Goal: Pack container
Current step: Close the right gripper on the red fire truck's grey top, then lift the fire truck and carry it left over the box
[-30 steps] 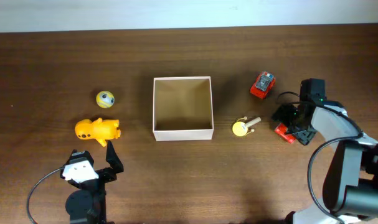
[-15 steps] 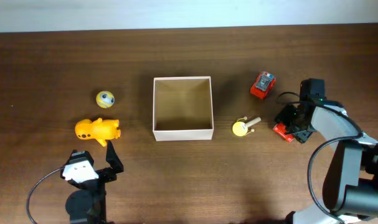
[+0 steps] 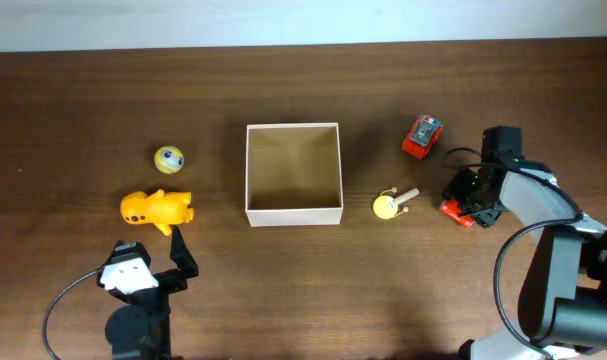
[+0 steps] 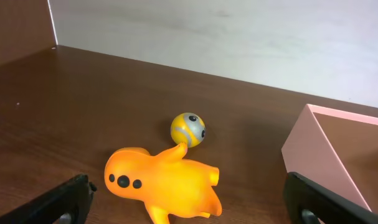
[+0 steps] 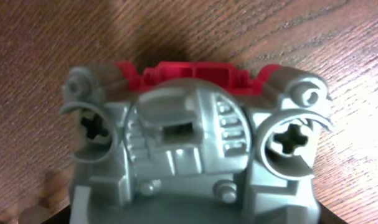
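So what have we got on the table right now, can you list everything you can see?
container: one, white walls and tan inside, table centre, nothing in it
ball: one, yellow with a grey face, left of the container
animal toy: one, orange-yellow, lying just in front of the ball
round toy: one, yellow with a pale stick, just right of the container
red toy: one, red, farther right and back
red and grey toy: one, far right
table: one, dark brown wood
left gripper: one, black, open, near the animal toy
right gripper: one, black, at the red and grey toy, gripping it
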### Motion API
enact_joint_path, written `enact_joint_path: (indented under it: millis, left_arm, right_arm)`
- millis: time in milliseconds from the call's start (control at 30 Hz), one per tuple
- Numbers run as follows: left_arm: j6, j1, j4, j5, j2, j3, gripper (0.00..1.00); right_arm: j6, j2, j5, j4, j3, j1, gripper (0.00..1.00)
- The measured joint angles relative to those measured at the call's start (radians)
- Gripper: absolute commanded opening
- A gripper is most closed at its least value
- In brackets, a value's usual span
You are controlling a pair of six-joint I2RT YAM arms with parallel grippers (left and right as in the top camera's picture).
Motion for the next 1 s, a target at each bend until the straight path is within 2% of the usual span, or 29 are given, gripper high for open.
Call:
enact_joint_path:
  millis: [267, 767, 1000]
  left_arm:
    - [0.000, 0.000, 0.000, 0.000, 0.000, 0.000, 0.99]
    - [0.000, 0.000, 0.000, 0.000, 0.000, 0.000, 0.99]
    - [0.000, 0.000, 0.000, 0.000, 0.000, 0.000, 0.99]
  right_arm:
    - [-0.077, 0.006, 0.000, -0.076, 0.083, 0.000, 0.60]
    - [-0.263, 0.006, -0.072, -0.382, 0.594, 0.007, 0.60]
    - [-0.282, 0.006, -0.081, -0.409, 0.740, 0.102, 0.60]
